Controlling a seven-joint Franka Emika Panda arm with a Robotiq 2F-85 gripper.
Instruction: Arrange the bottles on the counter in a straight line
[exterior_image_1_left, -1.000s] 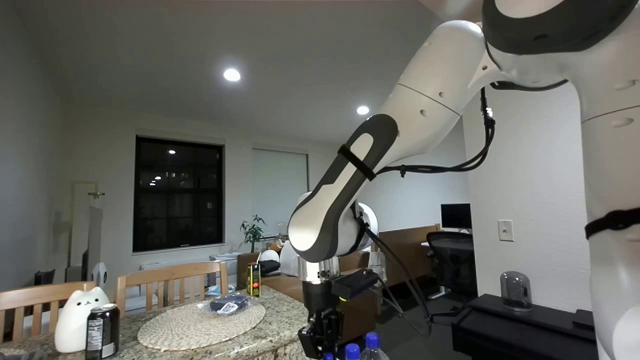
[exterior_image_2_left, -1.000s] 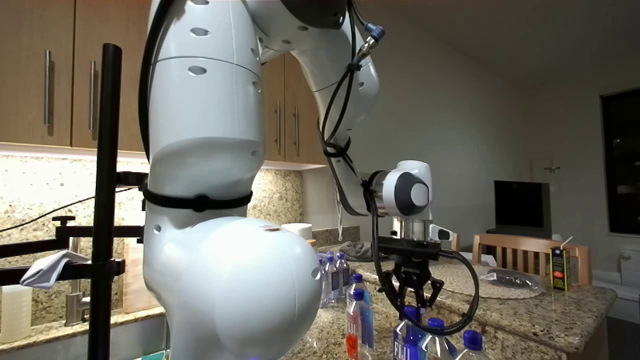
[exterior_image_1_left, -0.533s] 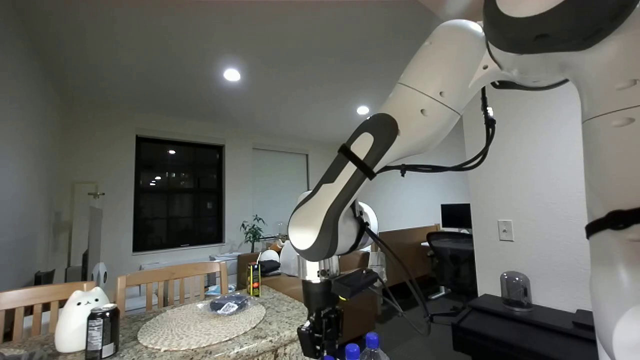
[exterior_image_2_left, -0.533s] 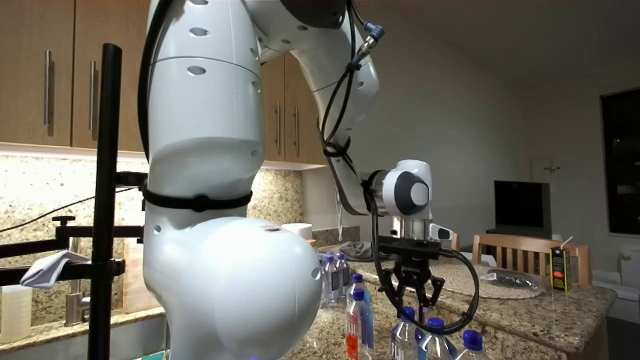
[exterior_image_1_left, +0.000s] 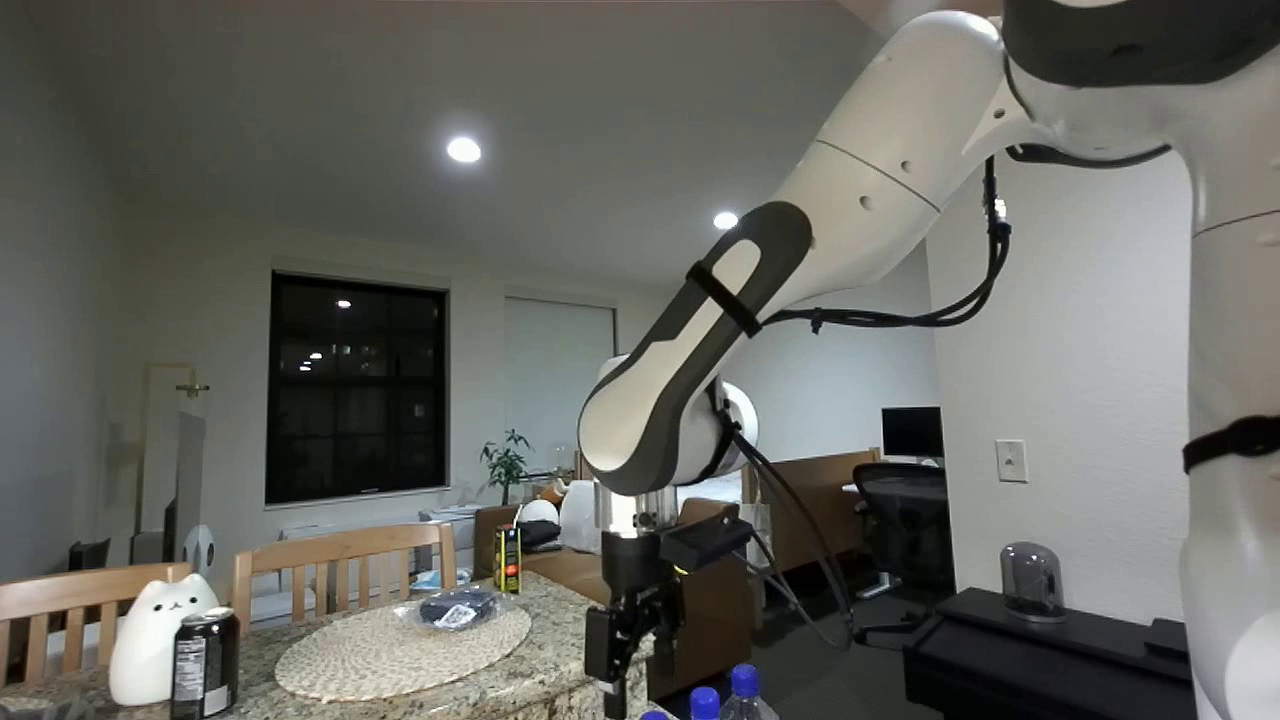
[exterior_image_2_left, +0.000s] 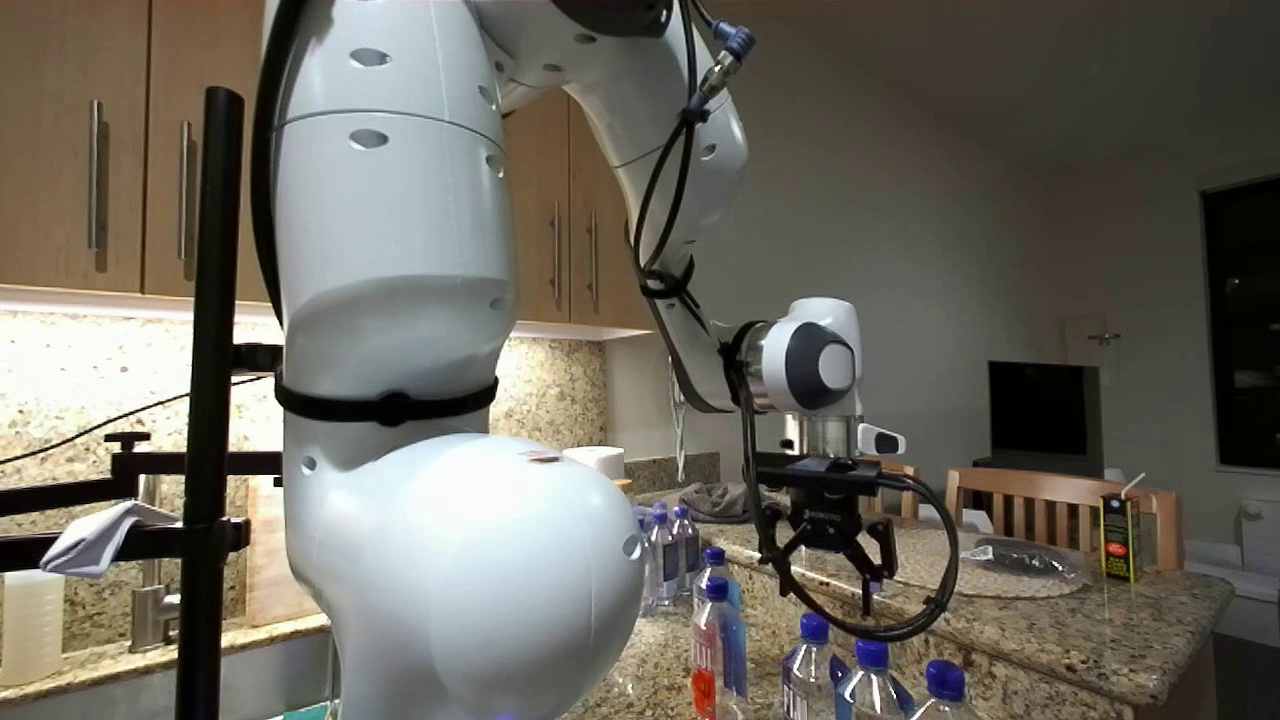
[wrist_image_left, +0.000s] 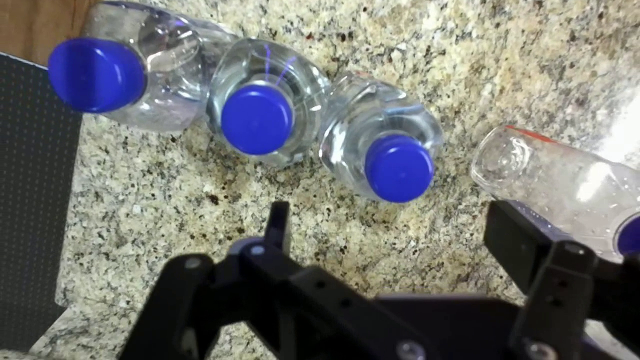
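1. Our fingers (wrist_image_left: 515, 245) stand spread, gripping nothing, near the end bottle (wrist_image_left: 381, 140).
2. From it, the middle bottle (wrist_image_left: 262, 107) and outer bottle (wrist_image_left: 132, 75) run roughly in line along the table (wrist_image_left: 150, 190).
3. On its opposite side, the red-marked bottle (wrist_image_left: 555, 175) stands upright, apart; the nearer finger overlaps it in the wrist view, contact unclear.
4. We likely take that bottle next.

Three clear plastic bottles (wrist_image_left: 262, 112) with blue screw caps, upright, close side by side in a slanting row on the speckled counter (wrist_image_left: 185, 205), a red-marked fourth bottle (wrist_image_left: 560, 182) apart from them, more blue-capped bottles (exterior_image_2_left: 664, 560) standing farther back in an exterior view
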